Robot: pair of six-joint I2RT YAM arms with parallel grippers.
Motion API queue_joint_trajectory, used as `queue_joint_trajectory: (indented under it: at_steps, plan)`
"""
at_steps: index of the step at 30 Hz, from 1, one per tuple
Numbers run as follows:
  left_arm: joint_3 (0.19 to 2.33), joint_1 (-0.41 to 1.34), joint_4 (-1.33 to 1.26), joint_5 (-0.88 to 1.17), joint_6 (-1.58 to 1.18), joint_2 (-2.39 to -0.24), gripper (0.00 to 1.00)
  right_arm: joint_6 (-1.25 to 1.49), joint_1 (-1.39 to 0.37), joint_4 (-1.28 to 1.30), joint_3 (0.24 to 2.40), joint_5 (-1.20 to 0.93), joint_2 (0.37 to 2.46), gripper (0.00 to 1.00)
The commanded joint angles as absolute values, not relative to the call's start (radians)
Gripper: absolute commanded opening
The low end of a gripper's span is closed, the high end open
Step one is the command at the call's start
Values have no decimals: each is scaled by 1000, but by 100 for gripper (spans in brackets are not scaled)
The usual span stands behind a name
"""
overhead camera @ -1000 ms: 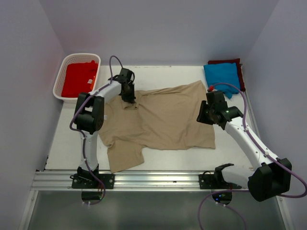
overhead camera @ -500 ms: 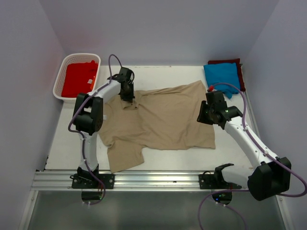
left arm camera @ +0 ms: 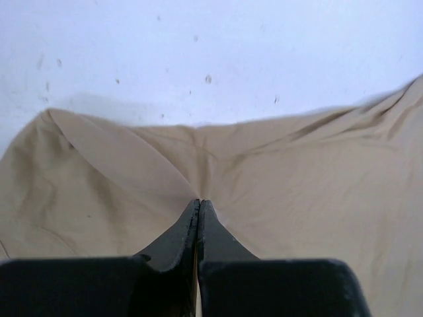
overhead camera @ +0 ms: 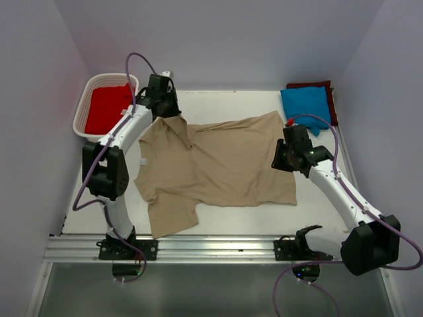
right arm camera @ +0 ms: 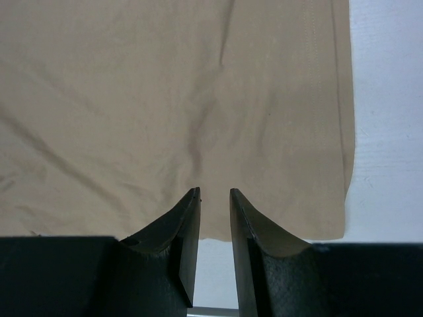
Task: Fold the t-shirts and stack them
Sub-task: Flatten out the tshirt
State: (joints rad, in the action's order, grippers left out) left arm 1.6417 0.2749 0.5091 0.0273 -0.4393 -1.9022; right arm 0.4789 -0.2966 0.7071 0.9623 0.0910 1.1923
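Left gripper (overhead camera: 162,105), clamped shut on a pinch of the tan shirt (overhead camera: 225,165), has lifted that shoulder at upper left, near the basket (overhead camera: 84,105). Shirt still lies spread at table centre. Right gripper (right arm camera: 215,195), jaws narrowly parted, stays at its right edge, apparently not holding. Flattening proceeds; folding not begun.

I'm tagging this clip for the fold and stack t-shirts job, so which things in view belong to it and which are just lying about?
Belong to the job:
tan t-shirt, pinched between the fingers of the left gripper
right gripper, open above its edge
blue t-shirt, folded on the maroon t-shirt
red t-shirt

Just lying about:
white lattice basket, holding the red one
table
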Motion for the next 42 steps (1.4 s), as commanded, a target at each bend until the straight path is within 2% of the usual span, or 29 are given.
queue_joint_trajectory:
  at_steps: [1,7,12,18,24,35,42]
  plan:
    - [1696,207,416,58,-505,-1896,0,476,-302,693,969,100,1197,28]
    - [1802,115,430,120,-543,-2037,0,474,-302,699,971,97,1198,28]
    - [1784,37,335,195,-656,-2124,0,472,-302,713,976,101,1201,28]
    - [1766,-38,135,319,-784,-2209,0,477,-302,716,982,118,1203,28]
    - [1721,-63,-225,460,-946,-2269,0,479,-302,695,985,129,1232,28]
    - [1999,-72,-391,520,-1110,-2543,0,465,-302,638,1025,130,1330,28]
    - [2086,-83,-491,491,-1167,-2605,0,453,-302,615,1037,146,1379,28]
